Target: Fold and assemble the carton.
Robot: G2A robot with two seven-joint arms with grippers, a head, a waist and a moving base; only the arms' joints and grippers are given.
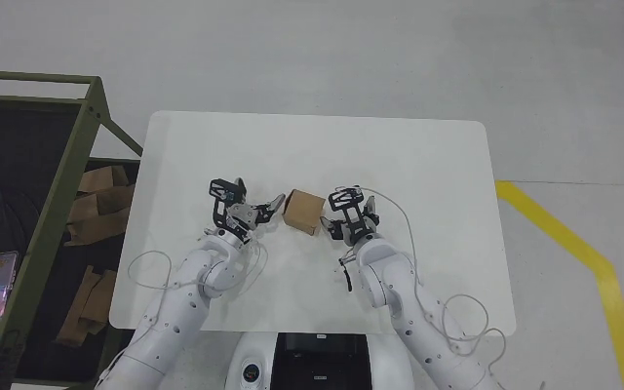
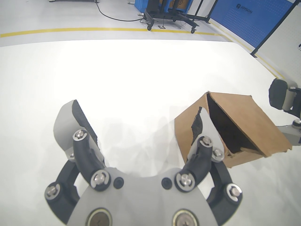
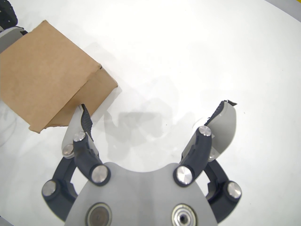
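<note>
Brown corrugated-cardboard carton: resting on the smooth white, round-cornered worktop, near centre of the top view, between the two grippers. Partly erected into a box shape, with plain matte faces and creased edges. Seen from the left wrist, carton at right of frame, one end open, dark interior exposed, ragged flap edge at the lower corner. Seen from the right wrist, carton at left of frame, upper face plain and unbroken.

Left gripper: grey metal fingers with black ribbed pads, spread wide, holding nothing. One fingertip at the carton's side panel beside the open end, contact not confirmable. Other fingertip over bare worktop.

Right gripper: fingers likewise spread wide, nothing clamped between. One fingertip at the carton's lower edge. Other fingertip well apart, over bare worktop.

Left edge of top view: olive-green metal frame holding flat brown cardboard blanks.
</note>
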